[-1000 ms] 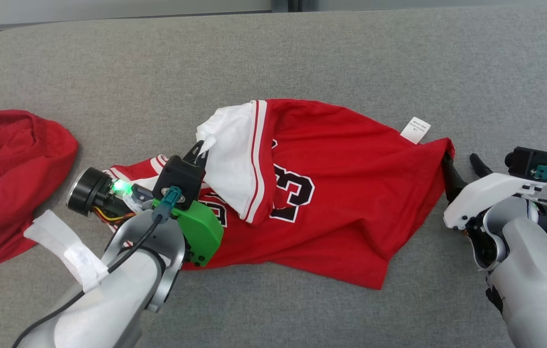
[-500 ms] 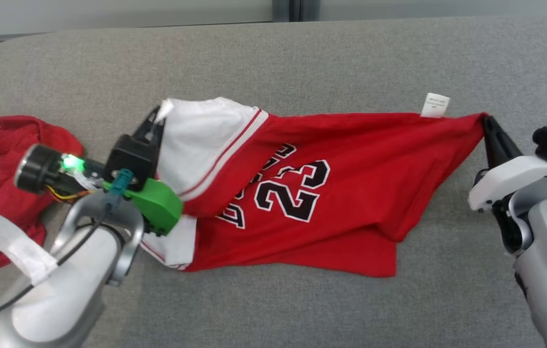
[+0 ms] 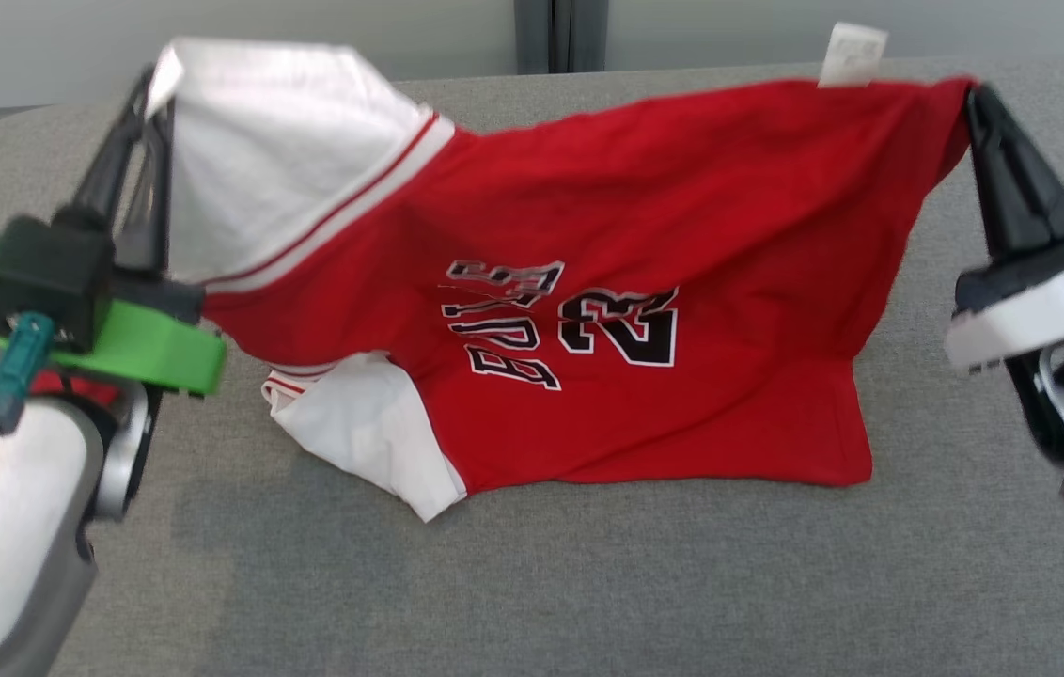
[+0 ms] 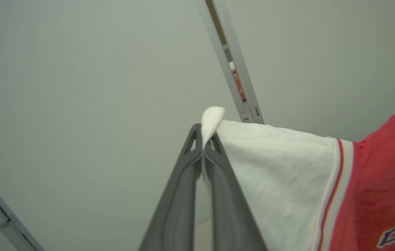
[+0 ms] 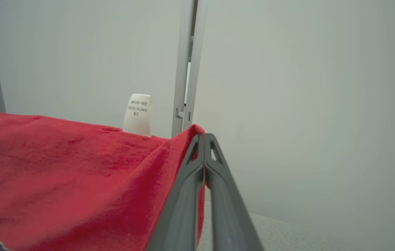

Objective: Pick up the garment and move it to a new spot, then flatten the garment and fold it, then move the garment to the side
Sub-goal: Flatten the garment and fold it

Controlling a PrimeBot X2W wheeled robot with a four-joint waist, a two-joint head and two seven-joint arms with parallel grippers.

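At the left, the left claw (image 3: 154,85) is clamped on the white sleeve (image 3: 278,141) of the red number 23 jersey (image 3: 664,216), and the right claw (image 3: 976,99) on its far red corner. The jersey is held stretched above the grey bench (image 3: 588,583). The move step is judged in hand; even lowering at a fresh spot is called for. A pale wall (image 3: 306,23) is seen behind.

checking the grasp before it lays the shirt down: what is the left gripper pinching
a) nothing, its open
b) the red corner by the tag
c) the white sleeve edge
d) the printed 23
C: in the left wrist view the left gripper is shut on the edge of the white sleeve of the jersey. The red corner by the tag is in the right gripper.
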